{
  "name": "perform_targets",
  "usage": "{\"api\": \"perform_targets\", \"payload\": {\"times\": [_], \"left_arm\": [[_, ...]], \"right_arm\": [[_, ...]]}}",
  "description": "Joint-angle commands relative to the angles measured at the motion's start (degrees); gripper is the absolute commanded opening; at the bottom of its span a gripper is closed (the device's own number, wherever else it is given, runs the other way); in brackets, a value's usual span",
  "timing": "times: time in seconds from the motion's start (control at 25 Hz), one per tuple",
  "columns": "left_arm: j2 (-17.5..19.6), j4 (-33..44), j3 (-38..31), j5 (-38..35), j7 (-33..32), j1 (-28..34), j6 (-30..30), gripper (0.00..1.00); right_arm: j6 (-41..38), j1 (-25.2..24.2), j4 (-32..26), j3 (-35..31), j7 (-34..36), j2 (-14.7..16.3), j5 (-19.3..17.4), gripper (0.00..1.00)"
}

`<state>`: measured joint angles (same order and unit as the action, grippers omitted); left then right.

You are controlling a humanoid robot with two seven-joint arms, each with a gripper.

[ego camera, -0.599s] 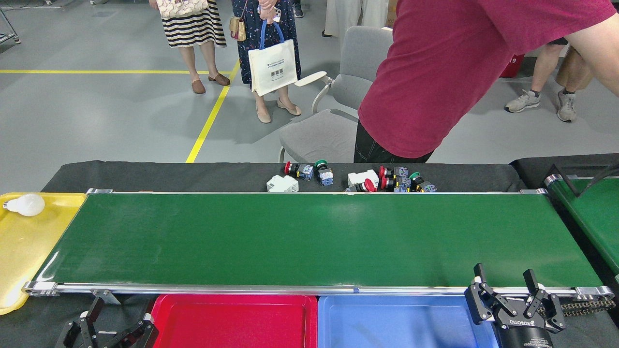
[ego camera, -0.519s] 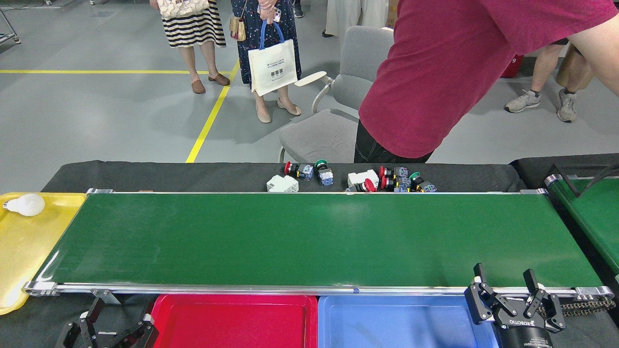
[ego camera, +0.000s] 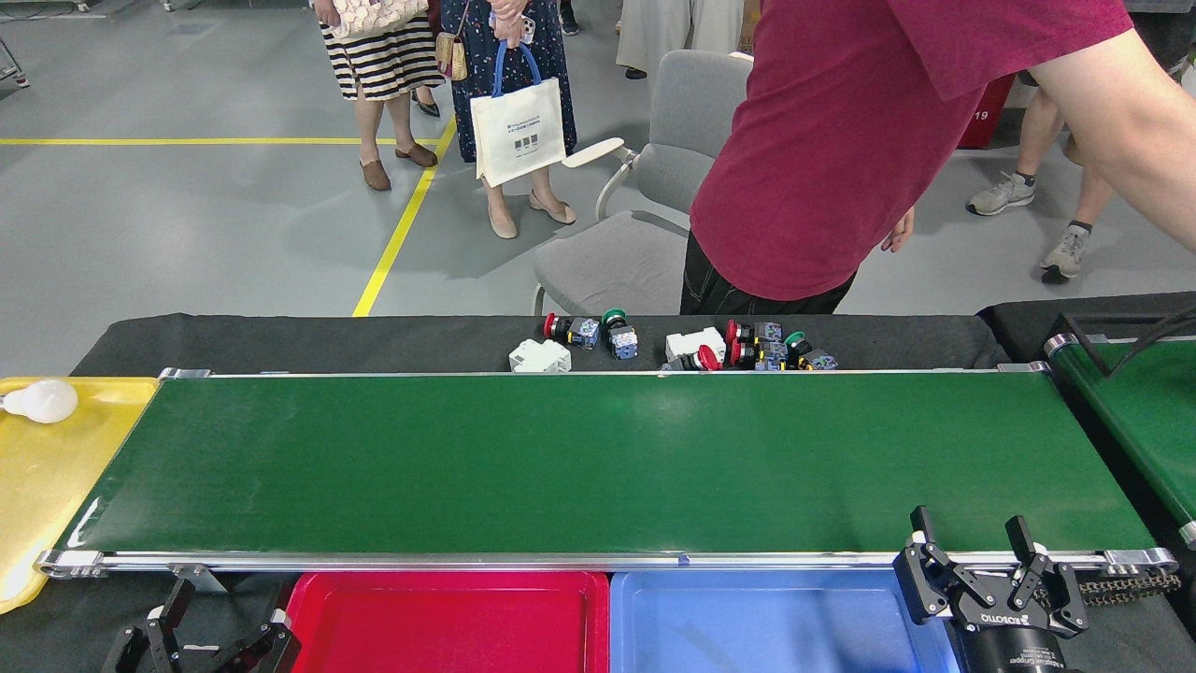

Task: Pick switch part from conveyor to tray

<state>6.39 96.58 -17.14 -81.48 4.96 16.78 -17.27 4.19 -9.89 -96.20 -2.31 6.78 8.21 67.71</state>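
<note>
The conveyor is being seen with its long axis running left to right. The switch parts are lying clustered on the dark tabletop just beyond the belt's far rail, right of centre, their coloured button ends pointing mostly left. The right end effector is being held wide open at the blue tray's right edge. The left end effector is also being held open, beside the red tray.

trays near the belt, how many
3: the yellow tray at the conveyor's left end, the red tray and blue tray along its near rail.
</note>
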Motion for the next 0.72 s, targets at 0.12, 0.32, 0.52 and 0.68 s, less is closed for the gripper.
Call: {"api": "perform_targets", "payload": {"times": [0.12,0.32,0.52,0.68], "left_arm": [[0.56,0.54,-0.43,0.36,0.49,-0.44,-0.31,1.00],[0.56,0.89,-0.52,0.36,0.49,-0.52,-0.22,1.00],[0.29,0.89,-0.52,0.36,0.49,-0.44,-0.22,1.00],[0.38,0.89,-0.52,0.36,0.58,-0.44,-0.22,1.00]], "right_arm": [[-0.24,0.66,-1.01,-0.24,-2.57,-0.04,-0.13,0.98],[-0.24,-0.30,-2.24,-0.24,-2.48,-0.04,-0.13,0.98],[-0.24,-4.17,-4.35,0.02,-2.13,-0.92,-0.04,0.98],[-0.24,-5.14,-4.70,0.02,-2.13,-1.01,0.14,0.98]]}}
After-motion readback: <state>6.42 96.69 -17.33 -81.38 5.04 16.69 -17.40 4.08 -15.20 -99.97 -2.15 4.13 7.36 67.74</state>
